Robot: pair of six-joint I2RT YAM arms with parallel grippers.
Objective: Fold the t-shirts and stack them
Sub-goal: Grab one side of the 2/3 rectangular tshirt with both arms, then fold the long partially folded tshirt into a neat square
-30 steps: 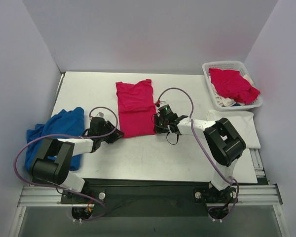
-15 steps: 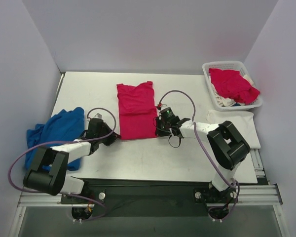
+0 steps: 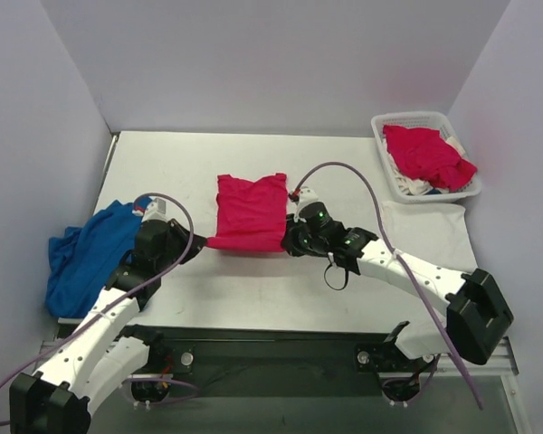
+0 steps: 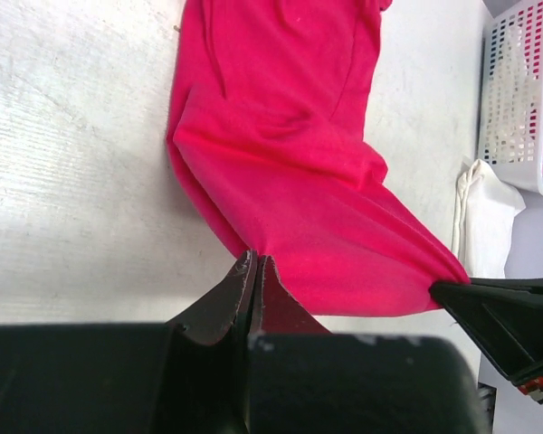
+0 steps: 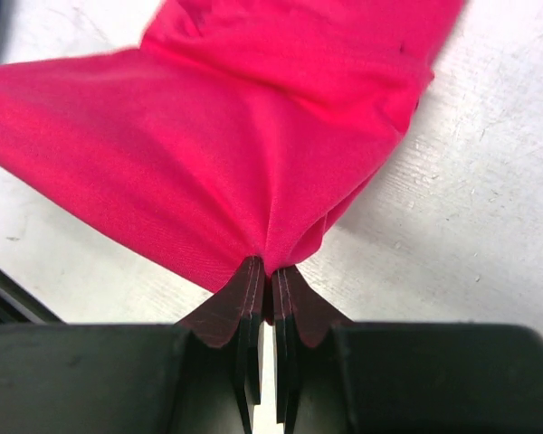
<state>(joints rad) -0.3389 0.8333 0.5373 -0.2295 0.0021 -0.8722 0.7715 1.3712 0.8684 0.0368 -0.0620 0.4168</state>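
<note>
The left arm (image 3: 107, 309) and right arm (image 3: 416, 268) are reaching toward the middle; the left gripper (image 4: 253, 264) and right gripper (image 5: 267, 269) are pinching near corners of the red t-shirt (image 3: 251, 212).

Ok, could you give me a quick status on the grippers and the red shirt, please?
Left gripper shut on red t-shirt, near hem corner. Right gripper shut on the other corner. Hem raised, far half flat on table. Nothing in the way.

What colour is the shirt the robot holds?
The t-shirt is bright pinkish-red, clearest in the left wrist view.
</note>
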